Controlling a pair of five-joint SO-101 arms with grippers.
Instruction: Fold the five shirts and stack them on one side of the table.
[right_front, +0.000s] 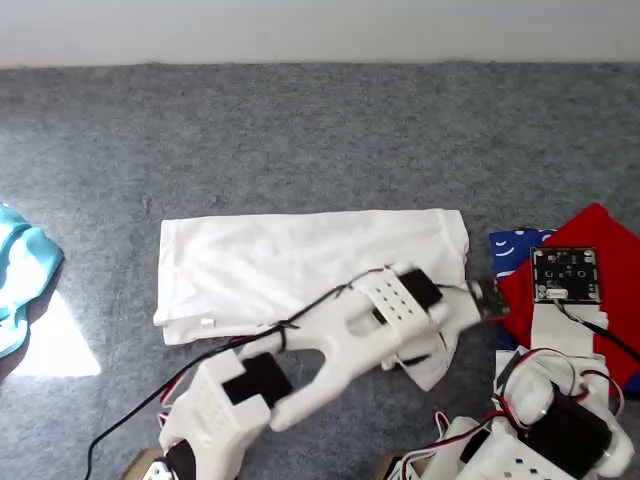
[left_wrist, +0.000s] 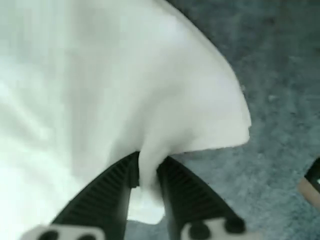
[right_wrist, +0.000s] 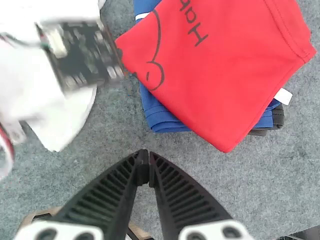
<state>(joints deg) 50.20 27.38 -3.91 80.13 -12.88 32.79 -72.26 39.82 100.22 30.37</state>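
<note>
High view, reading left to right: you see a light blue shirt (right_front: 20, 275) bunched at the table (right_front: 300, 120) edge, well apart from the left gripper (left_wrist: 148, 167). The white shirt (right_front: 300, 265) lies partly folded across the middle, spreading away from that gripper. Left wrist view confirms the left gripper is clenched on a fold of the white shirt near its corner. Just past this gripper, the red shirt (right_wrist: 220, 65) rests on the blue shirt (right_wrist: 160, 117). The right gripper (right_wrist: 149, 159) hovers near this stack, jaws pressed together, grasping nothing.
</note>
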